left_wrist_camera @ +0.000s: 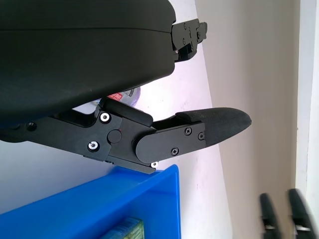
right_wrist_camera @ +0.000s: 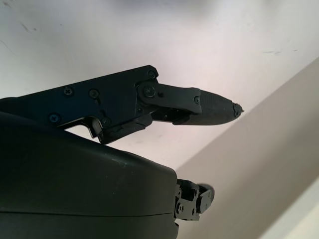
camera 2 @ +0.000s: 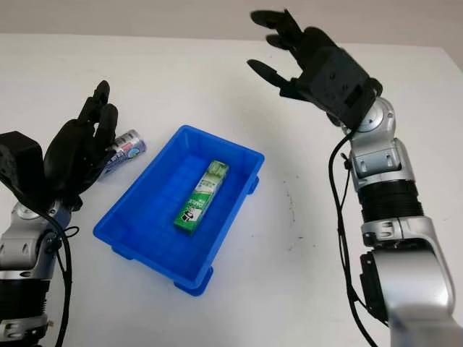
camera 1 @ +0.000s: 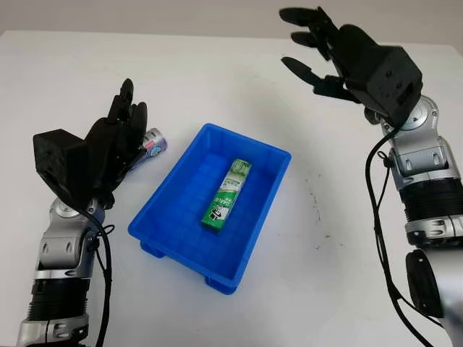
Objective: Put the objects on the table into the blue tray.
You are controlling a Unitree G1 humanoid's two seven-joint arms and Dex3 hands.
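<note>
A blue tray sits mid-table with a green carton lying lengthwise inside it. Left of the tray, a small silvery can with a pink and blue label lies on its side on the white table. My left hand is open right beside the can, covering its near end; the can's label peeks past the palm in the left wrist view, where the tray's rim is close by. My right hand is open, raised over the far right of the table, holding nothing.
The white table carries a few dark specks to the right of the tray. Its far edge meets a grey wall behind the right hand.
</note>
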